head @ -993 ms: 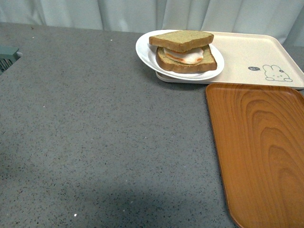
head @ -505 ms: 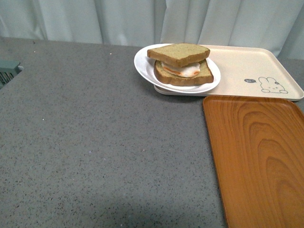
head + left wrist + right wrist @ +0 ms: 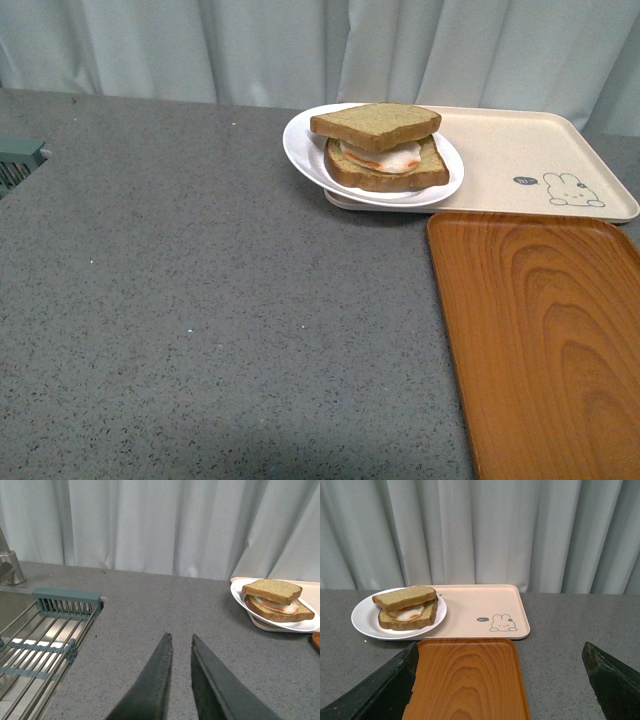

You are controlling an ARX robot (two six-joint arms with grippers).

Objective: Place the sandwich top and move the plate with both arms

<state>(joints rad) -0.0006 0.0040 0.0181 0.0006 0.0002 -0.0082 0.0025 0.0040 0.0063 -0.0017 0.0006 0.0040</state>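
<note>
The sandwich top point(image 3: 375, 120), a plain speckled brown slice, lies on an egg-bearing slice on the round white plate point(image 3: 303, 143). The plate rests partly on the left end of the cream tray. Neither arm shows in the front view. In the left wrist view my left gripper point(image 3: 180, 639) is slightly open and empty above bare counter, well short of the plate point(image 3: 240, 591) and the sandwich top point(image 3: 272, 589). In the right wrist view my right gripper point(image 3: 502, 652) is open and empty over the wooden tray, with the plate point(image 3: 362, 620) and the sandwich top point(image 3: 404, 597) beyond it.
The cream rabbit-print tray point(image 3: 520, 150) lies at the back right. The brown wood-grain tray point(image 3: 545, 340) lies in front of it at the right. A sink with a teal rack point(image 3: 45, 630) is at the far left. Grey curtains hang behind the counter.
The front view has shifted: the plate, sandwich and trays sit lower in the picture than a second ago. The sandwich has not moved on the plate.
</note>
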